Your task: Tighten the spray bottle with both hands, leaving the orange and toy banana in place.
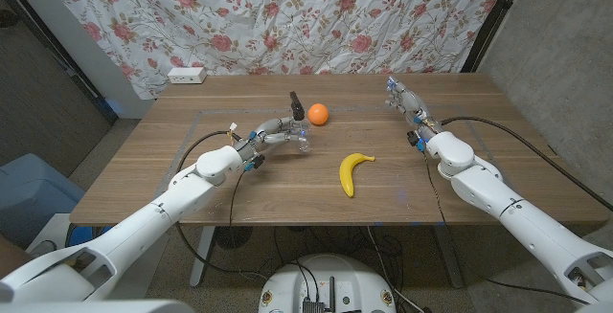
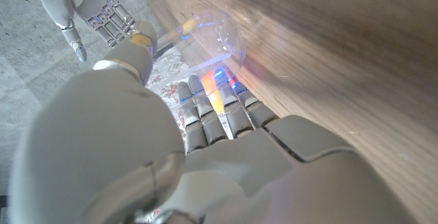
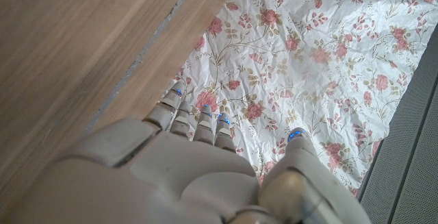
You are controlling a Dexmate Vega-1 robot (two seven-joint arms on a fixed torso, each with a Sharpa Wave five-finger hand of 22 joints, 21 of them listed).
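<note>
Bottle: the clear plastic spray bottle [image 1: 300,133] with a black trigger head sits on the wooden table [image 1: 287,193], just left of the round orange [image 1: 318,114].
Long axis: upright, not tilted; the black head points up, and the clear body stands on its base by the left hand.
Left hand: the robot's left hand [image 1: 271,136] has its fingers still closing round the bottle's clear body; the left wrist view shows the clear plastic at its fingertips [image 2: 212,107].
Right hand: the right hand [image 1: 410,105] is raised with fingers spread, holding nothing, well apart from the bottle near the far right of the table.
Risk, fruit: the orange lies just beside the spray head, so a reach across by the right hand could nudge it; the yellow toy banana [image 1: 352,171] lies near that path too.
Risk, grip: once held by one hand, the smooth bottle could probably slip or turn whole when the head is twisted.
</note>
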